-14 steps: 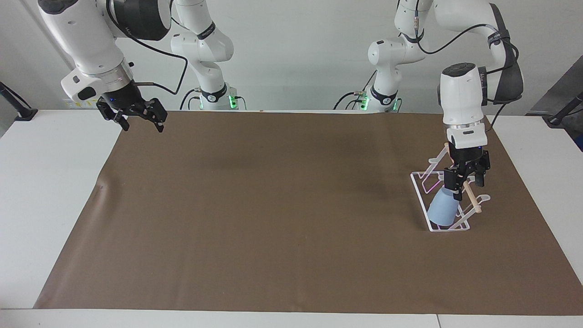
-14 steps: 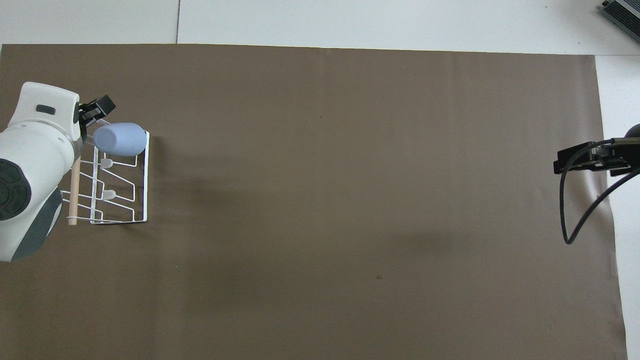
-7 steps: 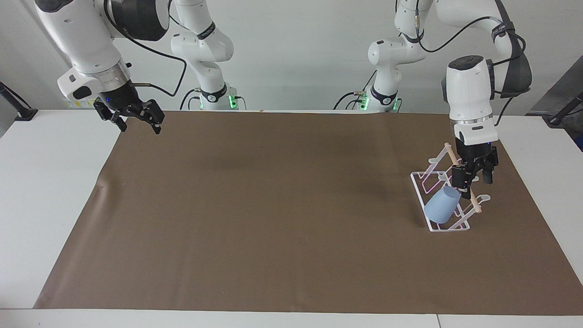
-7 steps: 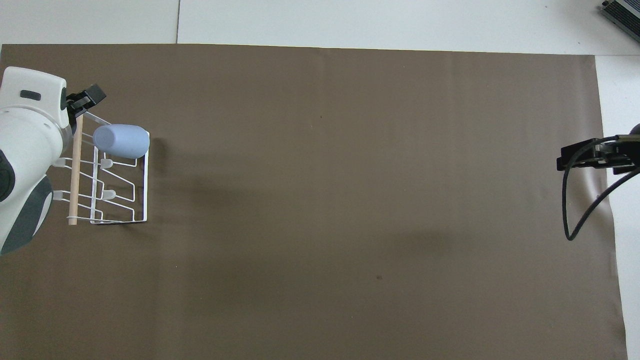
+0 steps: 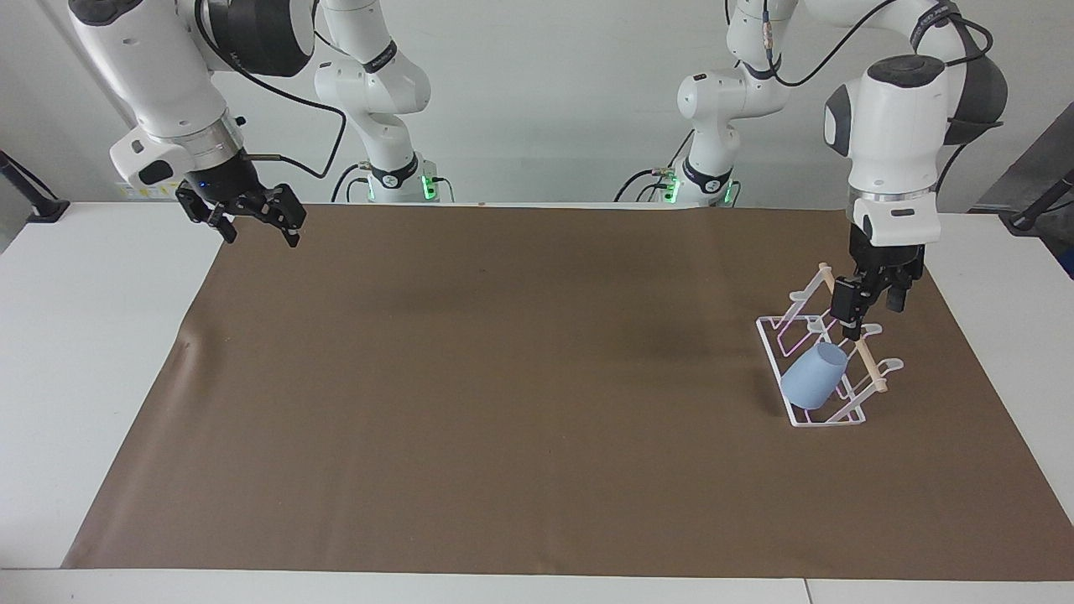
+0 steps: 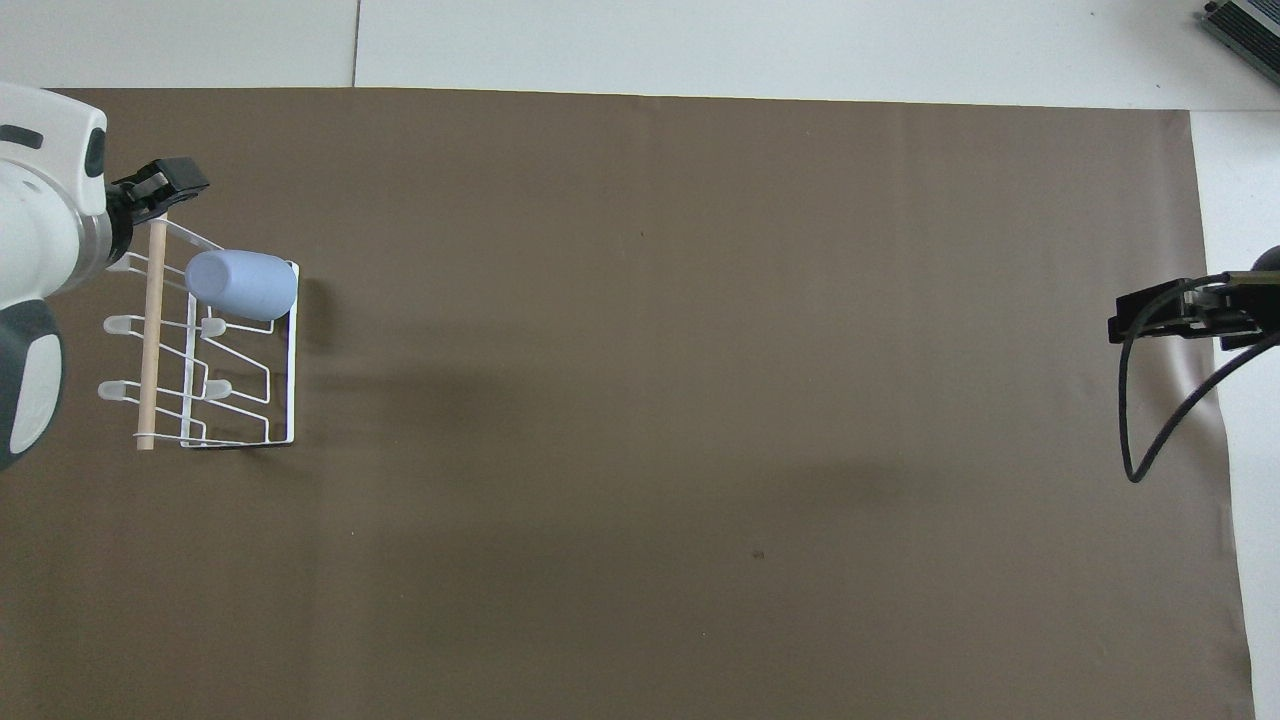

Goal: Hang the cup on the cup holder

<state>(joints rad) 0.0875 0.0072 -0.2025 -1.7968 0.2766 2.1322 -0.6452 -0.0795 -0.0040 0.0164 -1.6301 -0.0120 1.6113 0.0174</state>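
Note:
The light blue cup (image 5: pixel 814 378) hangs tilted on a prong of the white wire cup holder (image 5: pixel 873 370), at the left arm's end of the table. In the overhead view the cup (image 6: pixel 242 285) sits on the end prong of the cup holder (image 6: pixel 151 340) farthest from the robots. My left gripper (image 5: pixel 871 319) hovers open and empty above the holder's wooden dowel, clear of the cup; from overhead the left gripper (image 6: pixel 140 195) is over the dowel's end. My right gripper (image 5: pixel 260 235) waits open and empty over the mat's edge at the right arm's end.
A brown mat (image 5: pixel 503 377) covers most of the white table (image 5: pixel 101 352). The right gripper (image 6: pixel 1170 315) shows at the mat's edge in the overhead view, with a black cable looping below it.
The left gripper has risen from beside the cup and drawn back over the dowel, leaving the cup on the holder. The right arm has barely moved.

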